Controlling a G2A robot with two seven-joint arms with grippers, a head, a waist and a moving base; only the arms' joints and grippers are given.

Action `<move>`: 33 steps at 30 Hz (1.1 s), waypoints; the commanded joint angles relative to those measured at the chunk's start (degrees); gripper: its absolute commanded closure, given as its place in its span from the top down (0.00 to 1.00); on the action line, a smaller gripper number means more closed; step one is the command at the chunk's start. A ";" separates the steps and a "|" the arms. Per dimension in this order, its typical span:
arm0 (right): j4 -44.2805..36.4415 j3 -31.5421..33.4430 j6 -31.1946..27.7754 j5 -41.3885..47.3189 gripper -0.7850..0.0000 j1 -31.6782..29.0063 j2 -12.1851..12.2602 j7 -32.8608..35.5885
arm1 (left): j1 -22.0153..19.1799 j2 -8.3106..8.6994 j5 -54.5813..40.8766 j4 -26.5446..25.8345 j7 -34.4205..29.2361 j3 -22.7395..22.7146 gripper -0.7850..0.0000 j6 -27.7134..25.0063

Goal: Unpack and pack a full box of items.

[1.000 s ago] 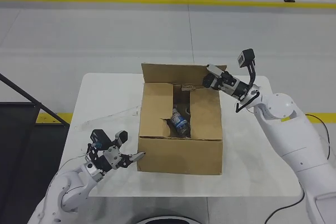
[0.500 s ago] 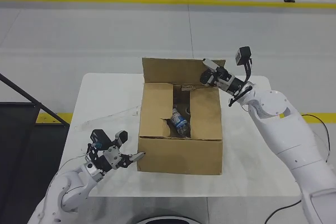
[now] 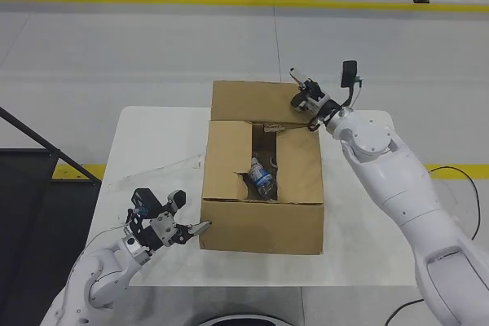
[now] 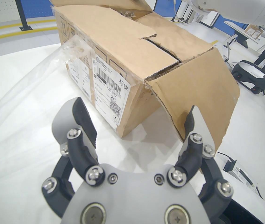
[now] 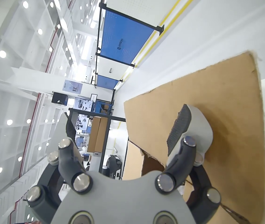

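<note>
Cardboard box [image 3: 265,183] sat in the middle of your white table [image 3: 155,155], its two side flaps folded in but not meeting, so a dark gap ran down the top. Through that gap you could see a clear bottle [image 3: 262,178] with some blue on it lying inside. The rear flap [image 3: 257,99] stood raised at the far edge, and the front flap [image 4: 200,87] hung outward on the near side. A white label [image 4: 110,94] was stuck on the wall facing your left arm, and clear film [image 4: 29,82] trailed from that wall across the table. Your left gripper [image 4: 137,115] hovered at the box's near corner, jaws wide apart and holding nothing. One of its fingers [image 4: 194,122] was just beside the front flap's edge, though you could not tell whether it touched. Your right gripper [image 5: 126,117] was up at the far corner of the box, jaws likewise apart and empty, with one finger [image 5: 193,120] lying against the face of the raised rear flap.
</note>
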 commanded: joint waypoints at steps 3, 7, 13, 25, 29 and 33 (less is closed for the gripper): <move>4.24 -0.01 2.06 1.69 1.00 1.51 -1.39 2.97 | 0.08 -0.01 0.04 -0.25 0.18 0.32 1.00 0.75; 8.28 -0.02 2.63 2.26 1.00 2.65 -2.67 4.75 | 0.22 0.11 0.20 -0.37 0.44 0.34 1.00 0.80; 11.48 0.49 -0.80 2.03 1.00 3.57 -4.05 6.61 | 0.38 0.27 0.37 -0.60 0.92 0.21 1.00 1.12; 3.06 0.65 -5.50 -1.95 1.00 3.06 -3.29 35.87 | 0.44 0.24 -7.26 -0.27 6.00 -3.40 1.00 5.40; 1.65 -1.44 1.98 -5.74 1.00 3.69 -3.85 39.29 | 0.00 0.31 -8.75 0.31 5.90 -4.56 1.00 6.34; 1.92 -2.67 4.41 -5.57 1.00 3.45 -4.99 40.89 | -0.24 0.39 -9.73 0.65 5.74 -5.32 1.00 6.50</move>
